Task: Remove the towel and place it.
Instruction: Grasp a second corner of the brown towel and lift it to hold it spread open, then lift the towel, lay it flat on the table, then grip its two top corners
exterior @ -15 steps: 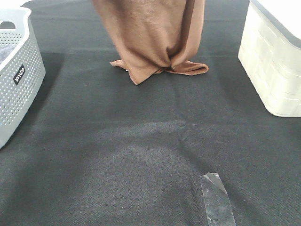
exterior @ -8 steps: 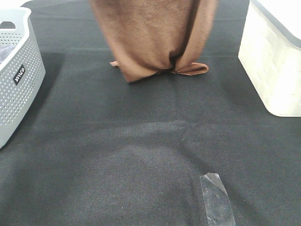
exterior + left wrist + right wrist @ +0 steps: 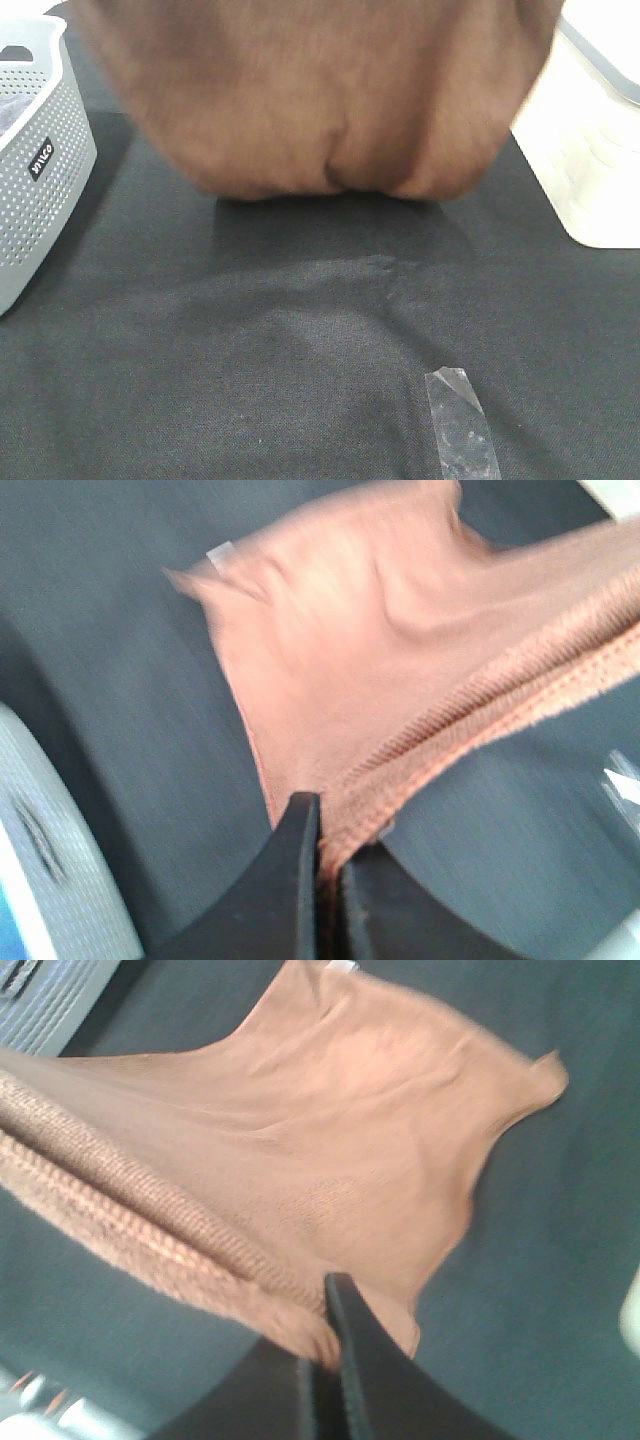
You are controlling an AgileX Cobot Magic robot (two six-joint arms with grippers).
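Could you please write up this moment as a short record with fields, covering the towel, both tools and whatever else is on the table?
towel: reddish-brown, hanging spread between both tools; blurred in the high view
left tool: shut on the stitched hem
right tool: shut on the stitched hem
lower edge: seems clear of the black table cover; blur leaves it uncertain
left side: grey perforated basket
right side: white bin
front: strip of clear tape stuck on the cover
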